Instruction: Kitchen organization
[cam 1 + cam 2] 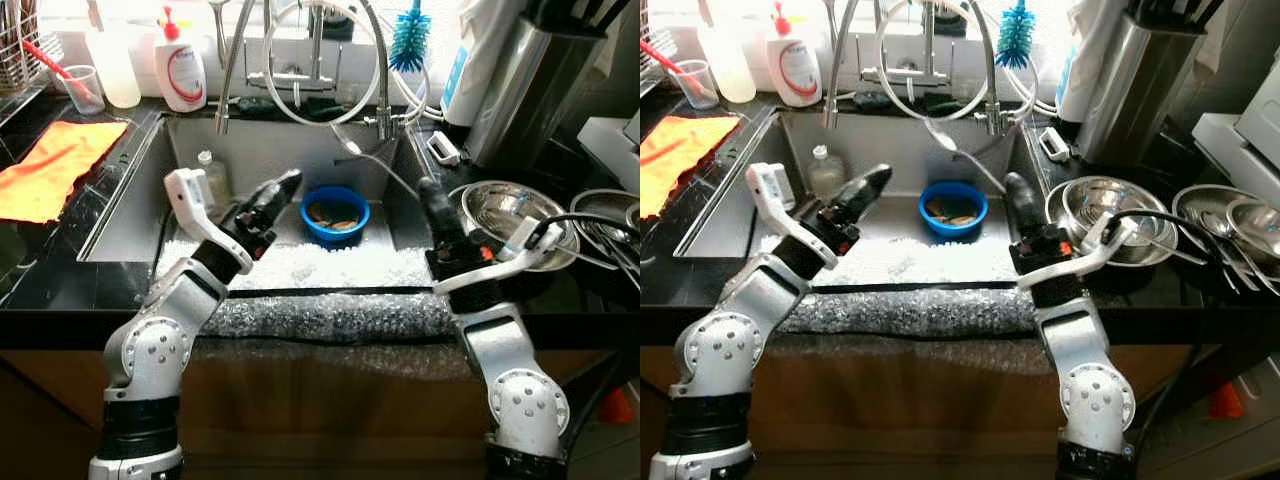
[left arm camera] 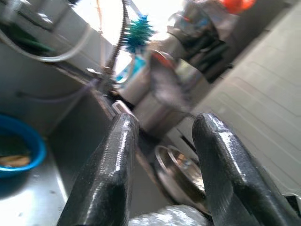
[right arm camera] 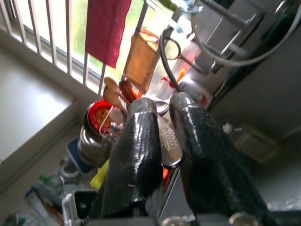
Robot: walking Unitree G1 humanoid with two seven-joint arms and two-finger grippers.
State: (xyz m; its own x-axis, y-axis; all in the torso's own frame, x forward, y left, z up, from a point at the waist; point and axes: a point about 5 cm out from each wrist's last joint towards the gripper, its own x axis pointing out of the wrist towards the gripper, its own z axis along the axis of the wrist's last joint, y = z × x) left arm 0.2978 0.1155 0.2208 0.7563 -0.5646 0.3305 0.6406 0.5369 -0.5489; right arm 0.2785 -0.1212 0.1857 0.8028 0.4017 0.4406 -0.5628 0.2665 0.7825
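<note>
Gripping spoon (image 3: 168, 141) between right gripper (image 3: 164, 117) fingers | left gripper (image 2: 162, 127) parted, over sink (image 1: 130, 210)

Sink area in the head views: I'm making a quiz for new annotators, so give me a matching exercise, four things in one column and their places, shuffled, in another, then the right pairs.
Things:
1. blue bowl
2. orange cloth
3. steel bowls
4. teal bottle brush

Places:
A. on the counter at the robot's left
B. up behind the sink, by the tap hoses
C. on the sink floor, towards the back
D. on the counter at the robot's right

Pairs: 1-C, 2-A, 3-D, 4-B
</note>
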